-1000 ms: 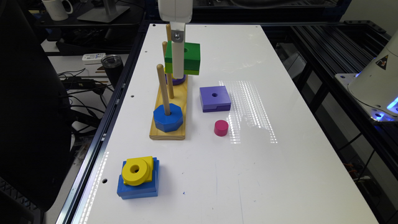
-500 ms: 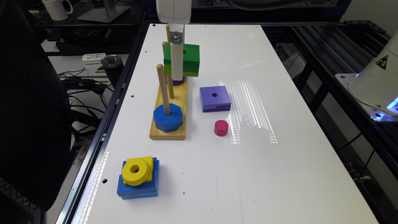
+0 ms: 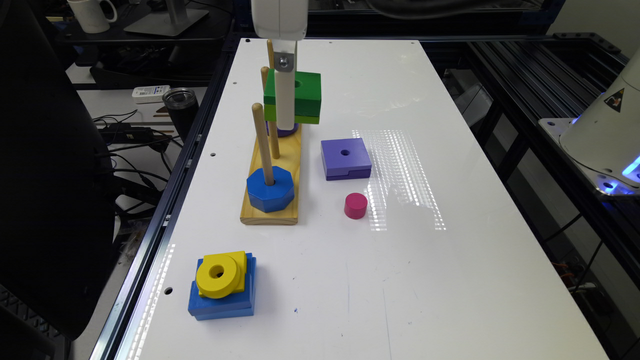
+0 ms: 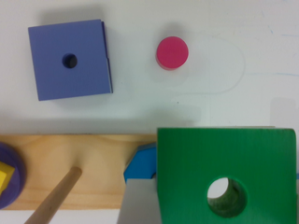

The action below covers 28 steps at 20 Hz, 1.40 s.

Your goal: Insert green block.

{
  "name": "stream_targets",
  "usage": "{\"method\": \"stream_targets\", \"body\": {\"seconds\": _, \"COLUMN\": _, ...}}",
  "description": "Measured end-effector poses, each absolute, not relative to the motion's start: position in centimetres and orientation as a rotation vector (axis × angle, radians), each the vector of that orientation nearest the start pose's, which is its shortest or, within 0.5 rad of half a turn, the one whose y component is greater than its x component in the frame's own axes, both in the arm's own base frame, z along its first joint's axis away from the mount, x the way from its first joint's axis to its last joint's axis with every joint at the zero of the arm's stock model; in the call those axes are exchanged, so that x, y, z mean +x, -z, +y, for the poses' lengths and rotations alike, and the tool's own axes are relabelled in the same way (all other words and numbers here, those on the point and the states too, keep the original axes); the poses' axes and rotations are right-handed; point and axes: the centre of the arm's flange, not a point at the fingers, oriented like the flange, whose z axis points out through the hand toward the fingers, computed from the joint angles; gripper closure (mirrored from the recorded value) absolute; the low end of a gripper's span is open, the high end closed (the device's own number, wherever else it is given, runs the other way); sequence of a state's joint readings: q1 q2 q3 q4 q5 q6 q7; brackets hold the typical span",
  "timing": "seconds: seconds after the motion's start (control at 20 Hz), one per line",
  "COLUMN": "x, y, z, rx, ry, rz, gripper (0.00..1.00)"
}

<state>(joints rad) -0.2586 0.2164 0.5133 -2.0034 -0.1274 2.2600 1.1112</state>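
We log the gripper (image 3: 286, 107) above the far end of the wooden peg base (image 3: 272, 185), which lies along one long edge of the white worktop (image 3: 450, 250). Its fingers (image 3: 285, 100) are clenched on the green block (image 3: 296, 95), held in the air among the upper parts of the pegs. In the wrist view the green block (image 4: 229, 175) shows its centre hole. A blue octagon (image 3: 270, 189) sits on the nearest peg. Beside the base lie a purple square block (image 3: 346, 158) and a pink cylinder (image 3: 355, 205); near the worktop's closer corner a yellow ring (image 3: 217, 274) rests on a blue block (image 3: 222, 300).
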Motion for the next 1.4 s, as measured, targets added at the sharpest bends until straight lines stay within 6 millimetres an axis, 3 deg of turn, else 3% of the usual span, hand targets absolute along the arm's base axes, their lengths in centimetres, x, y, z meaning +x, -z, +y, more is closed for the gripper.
{"method": "stream_targets", "body": {"seconds": 1.4, "x": 58.4, "y": -37.0, "z": 11.5, "rx": -2.849, "ry": 0.083, "rz": 1.208, "gripper": 1.00}}
